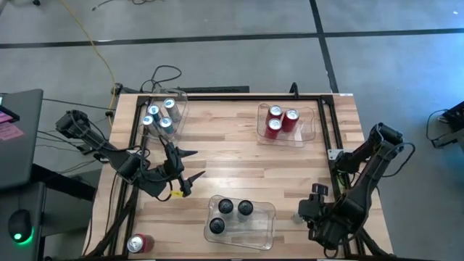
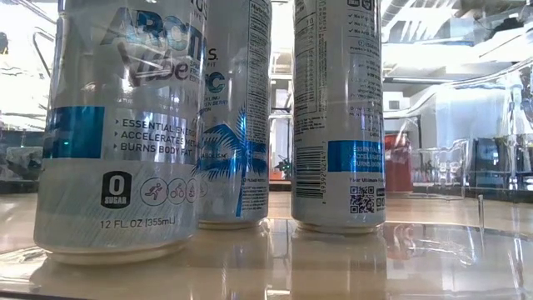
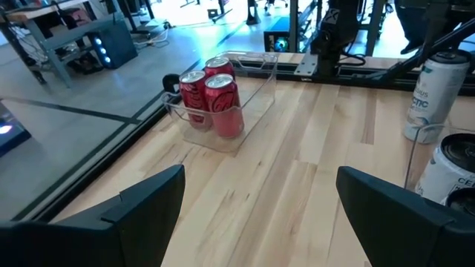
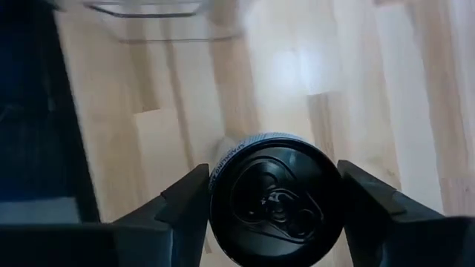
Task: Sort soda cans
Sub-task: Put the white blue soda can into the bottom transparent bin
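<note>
A dark soda can (image 4: pixel 276 200) stands upright near the table's near right edge, its top between the fingers of my right gripper (image 4: pixel 274 204), also seen from above (image 1: pixel 301 215). Three more dark cans (image 1: pixel 230 212) stand in a clear bin at the near middle. Three red cans (image 1: pixel 281 120) stand in a bin at the far right, and several silver-blue cans (image 1: pixel 161 114) in a bin at the far left. One red can (image 1: pixel 139 243) stands upright at the near left corner. My left gripper (image 1: pixel 187 174) hangs open over the left half of the table. My right gripper has one finger on each side of the dark can's side wall, just below its top rim (image 4: pixel 217 174), and pinches it between the two. The fingers come steeply from above. The can stays upright; its own top hides its base.
The three clear bins stand at the far left (image 1: pixel 177 98), the far right (image 1: pixel 308 134) and the near middle (image 1: pixel 268 217). Bare wood lies between them in the table's middle. A black frame (image 1: pixel 239 96) runs along the table's edges.
</note>
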Controlling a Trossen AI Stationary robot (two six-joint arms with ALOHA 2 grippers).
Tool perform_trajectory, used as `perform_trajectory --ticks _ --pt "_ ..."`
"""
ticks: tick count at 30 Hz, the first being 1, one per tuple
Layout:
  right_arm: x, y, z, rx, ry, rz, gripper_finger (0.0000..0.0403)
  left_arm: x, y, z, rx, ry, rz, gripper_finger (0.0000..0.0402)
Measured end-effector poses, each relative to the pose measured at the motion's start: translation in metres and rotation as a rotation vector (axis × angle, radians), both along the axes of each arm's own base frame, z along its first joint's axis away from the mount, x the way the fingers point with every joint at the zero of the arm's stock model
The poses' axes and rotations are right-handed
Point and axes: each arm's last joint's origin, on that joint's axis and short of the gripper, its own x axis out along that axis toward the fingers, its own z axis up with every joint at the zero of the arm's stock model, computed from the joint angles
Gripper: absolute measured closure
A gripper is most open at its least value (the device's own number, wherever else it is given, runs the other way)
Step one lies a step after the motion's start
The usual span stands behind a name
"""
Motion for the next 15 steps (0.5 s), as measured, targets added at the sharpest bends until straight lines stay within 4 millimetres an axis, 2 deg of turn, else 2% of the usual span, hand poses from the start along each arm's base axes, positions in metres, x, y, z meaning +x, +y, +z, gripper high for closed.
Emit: perform_trajectory --ticks 2,5,12,15 --pt "0.004 0.002 0.01 0.013 -0.018 0.041 0.0166 0.0 0.0 0.0 -0.006 -0.003 0.002 0.0054" --pt "0.01 0.001 0.036 0.05 -0.064 0.077 0.0166 0.0 0.001 -0.001 0.003 0.007 0.007 0.0054" --pt "0.023 -0.009 0.088 0.072 -0.171 0.168 0.0167 -0.001 0.002 -0.002 0.008 0.018 0.018 0.0054" --pt "0.029 -0.012 0.104 0.078 -0.243 0.236 0.0167 -0.001 0.002 -0.002 0.009 0.019 0.018 0.0054"
